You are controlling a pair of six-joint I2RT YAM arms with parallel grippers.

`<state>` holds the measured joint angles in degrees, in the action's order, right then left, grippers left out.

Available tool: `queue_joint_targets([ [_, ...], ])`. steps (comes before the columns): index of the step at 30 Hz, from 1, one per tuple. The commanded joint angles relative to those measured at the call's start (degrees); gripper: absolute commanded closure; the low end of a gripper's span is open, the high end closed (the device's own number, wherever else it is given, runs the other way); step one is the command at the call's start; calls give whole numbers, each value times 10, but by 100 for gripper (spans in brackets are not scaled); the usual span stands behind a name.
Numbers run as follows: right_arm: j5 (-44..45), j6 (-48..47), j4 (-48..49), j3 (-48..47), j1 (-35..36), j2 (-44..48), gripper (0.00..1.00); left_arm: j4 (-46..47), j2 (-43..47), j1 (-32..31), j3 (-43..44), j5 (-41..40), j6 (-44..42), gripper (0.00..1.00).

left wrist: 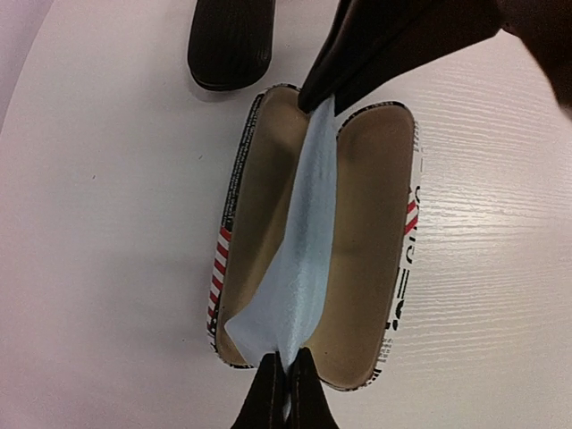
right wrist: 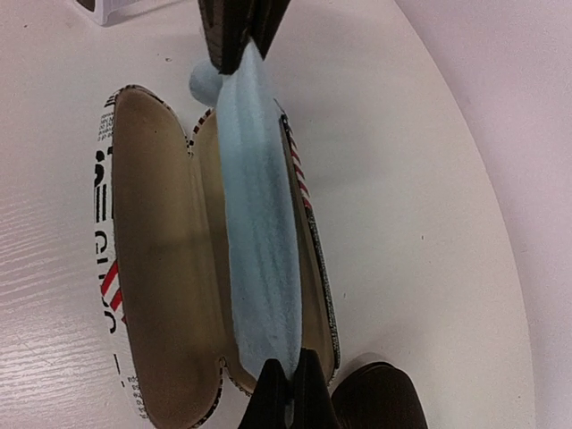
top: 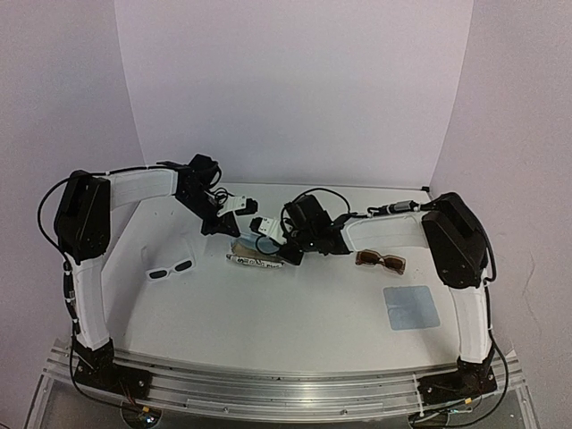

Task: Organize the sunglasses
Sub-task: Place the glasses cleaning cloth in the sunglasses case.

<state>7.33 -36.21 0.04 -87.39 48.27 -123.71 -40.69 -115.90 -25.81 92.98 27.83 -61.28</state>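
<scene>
Both tight on one cloth (left wrist: 302, 241) | left pincer (left wrist: 288, 368) | right pincer (right wrist: 288, 374)

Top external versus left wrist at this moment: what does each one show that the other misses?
Only the top external view shows the white sunglasses, the brown sunglasses and a flat blue cloth. Only the left wrist view shows a black case. Both show the tan inside of the open striped case, a stretched blue cloth above it, pinched at one end by the left gripper and at the other by the right gripper. Both show the striped case with the two grippers over it.
</scene>
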Motion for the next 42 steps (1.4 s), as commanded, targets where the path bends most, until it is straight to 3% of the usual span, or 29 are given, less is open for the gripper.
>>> queue_joint_targets([
  [1,-4,3,0,0,-2,43,100,-25,44,1,-8,22,3,100],
  [13,-18,0,0,-12,-5,8,100,41,-8,1,-24,-20,-28,100],
  [42,-93,15,-57,-8,-5,-12,100,11,-19,1,-44,-12,-42,100],
])
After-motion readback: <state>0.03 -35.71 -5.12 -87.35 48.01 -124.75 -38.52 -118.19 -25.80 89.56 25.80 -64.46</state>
